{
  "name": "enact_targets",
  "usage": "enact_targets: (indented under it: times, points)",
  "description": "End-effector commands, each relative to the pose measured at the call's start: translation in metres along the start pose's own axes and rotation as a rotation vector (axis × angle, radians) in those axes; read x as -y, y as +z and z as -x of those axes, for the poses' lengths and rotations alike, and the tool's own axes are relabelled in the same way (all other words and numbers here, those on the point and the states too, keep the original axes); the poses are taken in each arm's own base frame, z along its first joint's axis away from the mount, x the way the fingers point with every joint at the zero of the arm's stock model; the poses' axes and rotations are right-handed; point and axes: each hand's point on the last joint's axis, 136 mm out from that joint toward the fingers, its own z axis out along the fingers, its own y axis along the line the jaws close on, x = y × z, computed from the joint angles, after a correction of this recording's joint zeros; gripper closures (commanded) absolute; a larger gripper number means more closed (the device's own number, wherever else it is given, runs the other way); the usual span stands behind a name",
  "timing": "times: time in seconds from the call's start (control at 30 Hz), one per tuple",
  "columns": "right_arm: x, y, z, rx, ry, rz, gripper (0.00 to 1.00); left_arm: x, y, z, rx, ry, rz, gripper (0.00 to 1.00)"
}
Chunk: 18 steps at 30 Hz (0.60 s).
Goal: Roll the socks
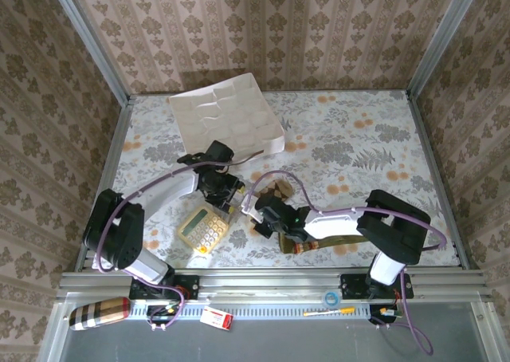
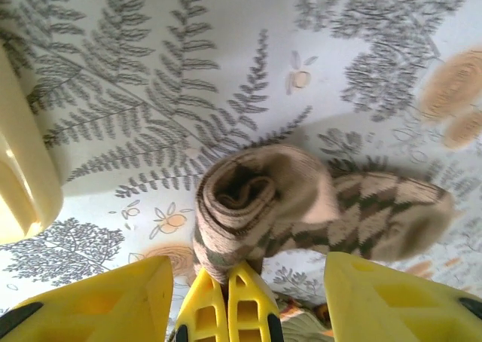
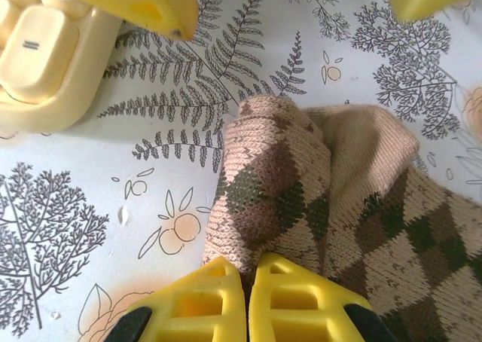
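Observation:
The brown-and-tan argyle sock (image 1: 277, 188) lies mid-table, its near end wound into a roll (image 2: 245, 195). My right gripper (image 3: 245, 265) is shut on the edge of that roll (image 3: 267, 184); its fingers (image 2: 226, 308) pinch the knit from below in the left wrist view. My left gripper (image 2: 248, 261) stands open, one finger on either side of the roll and not touching it. Its fingertips (image 3: 151, 7) show at the top of the right wrist view. The olive green sock (image 1: 296, 248) lies flat under the right arm, and a bit of it (image 2: 305, 328) peeks out behind the right fingers.
A yellow calculator (image 1: 203, 226) sits just left of the roll, close to the left finger (image 3: 45, 63). A white moulded tray (image 1: 227, 115) lies at the back left. Patterned walls close in the table on three sides. Small items lie on the front rail (image 1: 100, 312).

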Motion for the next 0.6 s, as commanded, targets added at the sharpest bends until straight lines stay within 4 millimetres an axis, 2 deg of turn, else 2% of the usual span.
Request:
enact_targets:
  times: [0.0, 0.23, 0.4, 0.57]
  points:
    - [-0.018, -0.002, -0.100, -0.306, 0.161, 0.155, 1.00, 0.004, -0.003, -0.001, 0.009, 0.090, -0.026, 0.47]
    - [-0.009, -0.005, -0.111, -0.329, 0.326, 0.209, 1.00, -0.001, 0.006, -0.012, -0.023, 0.163, -0.031, 0.56]
    - [-0.005, -0.004, -0.117, -0.359, 0.396, 0.205, 1.00, 0.004, 0.014, -0.021, -0.033, 0.219, -0.039, 0.65]
    - [0.000, -0.002, -0.126, -0.387, 0.476, 0.206, 1.00, 0.002, 0.027, -0.025, -0.048, 0.269, -0.002, 0.67]
